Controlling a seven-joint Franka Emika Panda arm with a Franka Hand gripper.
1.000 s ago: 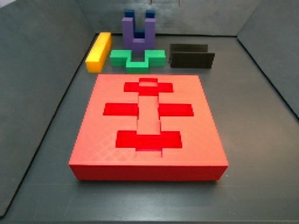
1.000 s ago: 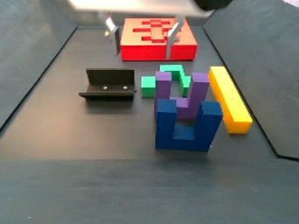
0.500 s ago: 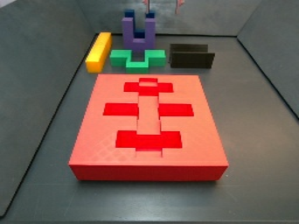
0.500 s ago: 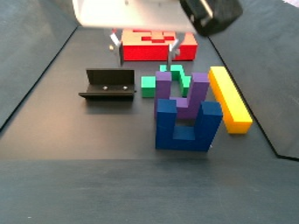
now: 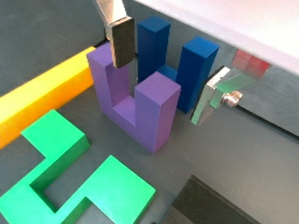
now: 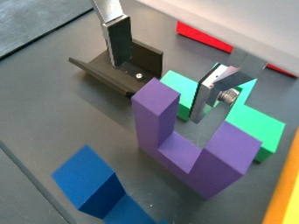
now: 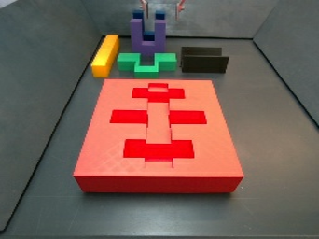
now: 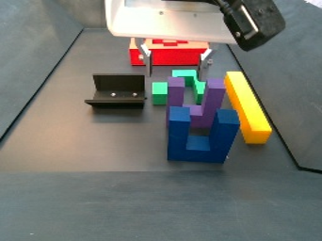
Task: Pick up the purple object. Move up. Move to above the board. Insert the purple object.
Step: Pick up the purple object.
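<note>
The tool (image 5: 170,66) hangs open, holding nothing, its fingers above the purple object (image 5: 135,101). In a side view this object (image 8: 208,98) stands at center, near the blue block (image 8: 201,135), between the green piece (image 8: 174,88) and the yellow bar (image 8: 247,105).

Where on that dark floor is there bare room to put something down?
Bare floor lies beside the board toward both walls, and before the blue block. It is crowded where the purple object, green piece, yellow bar and fixture cluster, with the open end effector above the purple object.

gripper (image 8: 178,68) above purple object (image 8: 204,99), board (image 8: 170,52) behind
</note>
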